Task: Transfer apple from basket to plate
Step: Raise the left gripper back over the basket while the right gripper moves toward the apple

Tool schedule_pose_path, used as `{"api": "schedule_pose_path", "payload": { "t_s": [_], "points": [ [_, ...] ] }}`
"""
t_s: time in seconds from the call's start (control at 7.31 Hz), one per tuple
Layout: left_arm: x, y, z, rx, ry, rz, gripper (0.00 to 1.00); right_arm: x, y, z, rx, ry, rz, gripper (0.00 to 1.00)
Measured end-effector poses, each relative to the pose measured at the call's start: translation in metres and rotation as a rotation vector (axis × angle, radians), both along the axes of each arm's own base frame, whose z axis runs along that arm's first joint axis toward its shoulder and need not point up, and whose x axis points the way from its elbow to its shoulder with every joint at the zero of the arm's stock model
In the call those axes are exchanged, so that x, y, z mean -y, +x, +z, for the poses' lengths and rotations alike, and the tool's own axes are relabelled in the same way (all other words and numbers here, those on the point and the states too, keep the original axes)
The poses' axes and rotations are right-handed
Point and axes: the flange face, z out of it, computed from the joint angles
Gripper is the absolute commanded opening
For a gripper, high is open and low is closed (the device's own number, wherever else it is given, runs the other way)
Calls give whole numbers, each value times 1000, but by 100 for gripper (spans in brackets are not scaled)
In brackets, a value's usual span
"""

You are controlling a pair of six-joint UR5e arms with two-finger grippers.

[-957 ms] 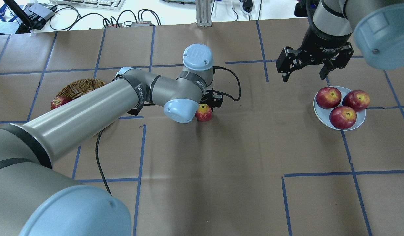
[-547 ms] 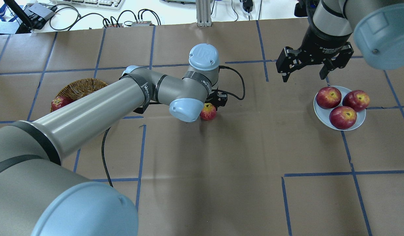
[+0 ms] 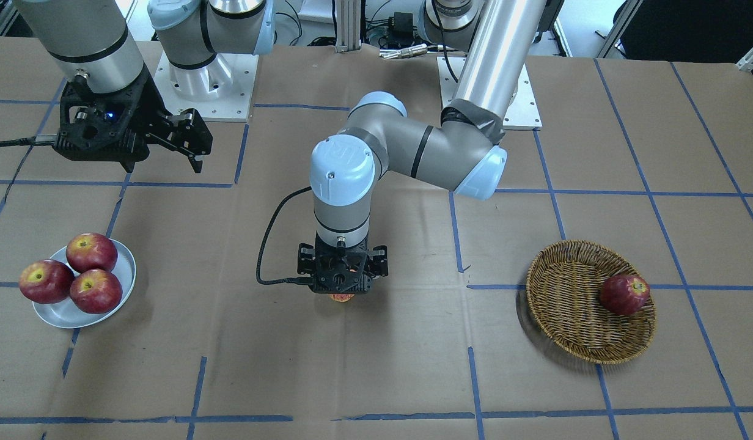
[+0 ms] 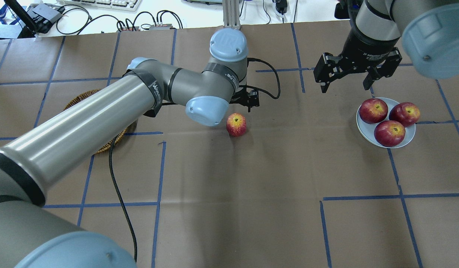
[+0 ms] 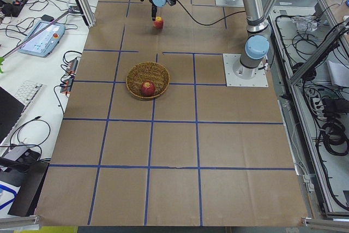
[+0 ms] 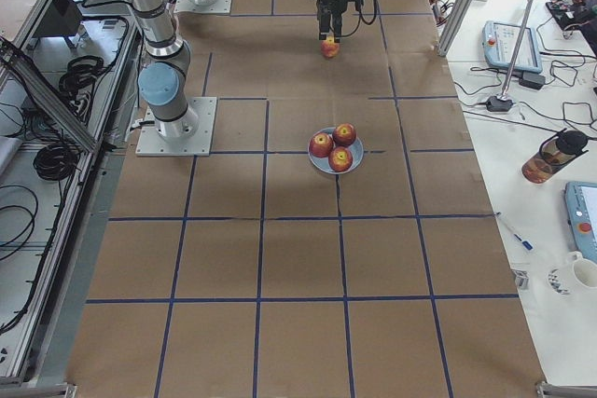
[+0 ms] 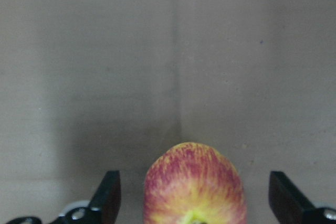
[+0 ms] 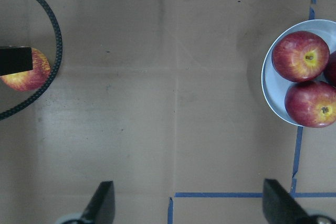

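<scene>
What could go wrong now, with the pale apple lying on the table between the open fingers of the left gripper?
The apple lies loose on the table; if the left gripper brushes it, it may roll. The plate already carries three dark apples and shows little bare room, so a fourth might not settle, or might push one off.

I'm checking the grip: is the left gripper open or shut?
Open. On the left gripper, both fingers stand clear of the apple in its wrist view, bare table between.

Overhead looks forward from behind; front-facing opposes it; both share the apple (image 4: 236, 124); wrist cameras look down.
</scene>
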Motion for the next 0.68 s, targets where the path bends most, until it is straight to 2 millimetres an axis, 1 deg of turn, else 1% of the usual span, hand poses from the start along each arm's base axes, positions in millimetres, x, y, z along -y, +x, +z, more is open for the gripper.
{"api": "schedule_pose_path", "payload": {
  "t_s": [0.14,0.27,0.41,0.55,0.68],
  "points": [
    [-2,18,42,8,1,-22,99,0,0,0,0,0,0,100],
    [-8,44,81,13,2,-38,99,0,0,0,-1,1,-1,100],
    [-17,72,115,21,12,-55,99,0,0,0,-2,1,-1,100],
    [-28,99,144,28,27,-63,99,0,-1,0,-12,0,-1,100],
    [-40,122,168,33,38,-69,99,0,-2,-1,-31,1,-3,100]
  ]
}}
